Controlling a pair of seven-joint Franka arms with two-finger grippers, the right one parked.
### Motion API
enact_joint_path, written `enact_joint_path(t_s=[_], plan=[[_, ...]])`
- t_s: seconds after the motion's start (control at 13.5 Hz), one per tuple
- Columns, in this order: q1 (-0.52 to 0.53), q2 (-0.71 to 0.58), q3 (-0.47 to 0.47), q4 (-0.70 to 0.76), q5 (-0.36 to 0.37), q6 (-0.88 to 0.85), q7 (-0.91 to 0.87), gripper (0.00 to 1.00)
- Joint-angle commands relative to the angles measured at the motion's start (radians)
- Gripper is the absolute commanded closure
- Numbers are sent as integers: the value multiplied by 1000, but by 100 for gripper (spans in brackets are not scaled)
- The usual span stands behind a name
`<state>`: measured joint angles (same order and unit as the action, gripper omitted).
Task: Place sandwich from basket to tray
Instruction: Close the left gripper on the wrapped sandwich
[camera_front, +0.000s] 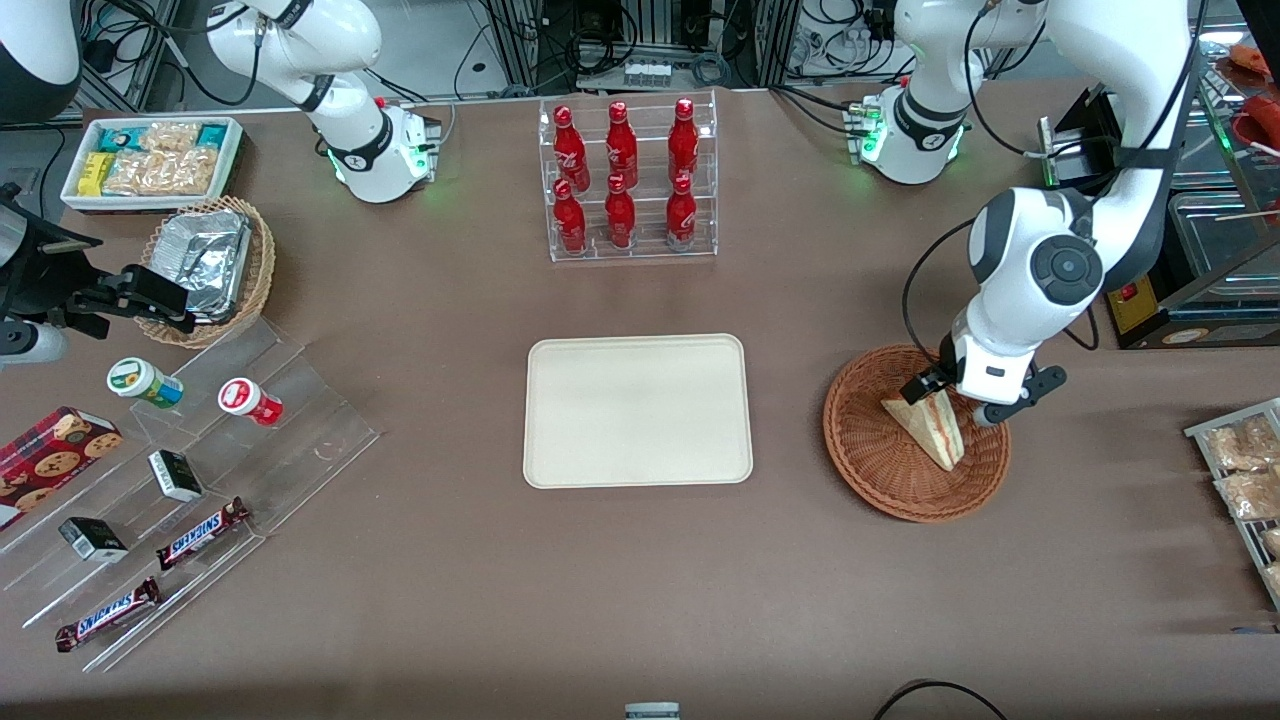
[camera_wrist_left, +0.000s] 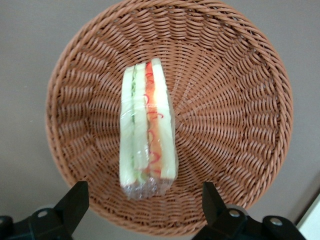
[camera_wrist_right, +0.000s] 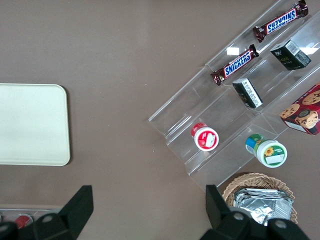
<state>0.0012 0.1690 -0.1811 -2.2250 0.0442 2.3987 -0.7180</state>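
Observation:
The sandwich, a plastic-wrapped wedge with red, orange and green filling, lies in the reddish-brown wicker basket toward the working arm's end of the table. My gripper hangs open just above the basket, over the sandwich's end that lies farther from the front camera. Its black fingers stand wide apart, with nothing between them. The cream tray lies flat and bare at the table's middle, beside the basket.
A clear rack of red bottles stands farther from the front camera than the tray. Clear stepped shelves with snacks, a tan basket of foil containers and a white snack bin lie toward the parked arm's end. Packets on a rack sit beside the basket.

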Motion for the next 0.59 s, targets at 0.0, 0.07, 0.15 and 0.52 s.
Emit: enact_joint_path(t_s=[0.0,0.07,0.15,0.52], plan=[[-3,40,3,-12,14,81,-24,4],[-3,46,3,-16,13,97,-28,13],[0,47,5,-18,13,100,-47,22],[0,41,6,-31,17,99,-72,88]])
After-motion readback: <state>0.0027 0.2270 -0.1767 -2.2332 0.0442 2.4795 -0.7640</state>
